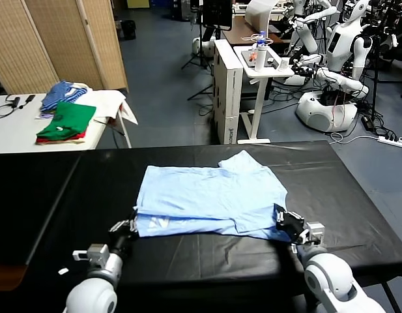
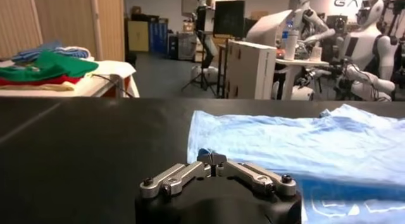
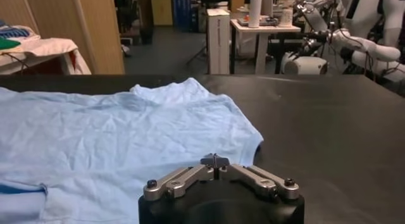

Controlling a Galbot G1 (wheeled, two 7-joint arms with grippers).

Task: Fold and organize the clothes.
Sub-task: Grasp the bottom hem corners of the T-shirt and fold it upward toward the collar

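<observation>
On the black table (image 1: 51,195), the sky-blue T-shirt (image 1: 210,195) lies spread and partly folded, its near edge doubled over with the white logo showing. At its near left corner the left gripper (image 1: 127,227) has its fingers closed on the cloth. At the near right corner the right gripper (image 1: 287,223) touches the hem, fingertips drawn together; whether it pinches cloth cannot be told.

Right end effector (image 3: 215,159) closed at T-shirt (image 3: 126,140) edge; black table (image 3: 329,124)
</observation>
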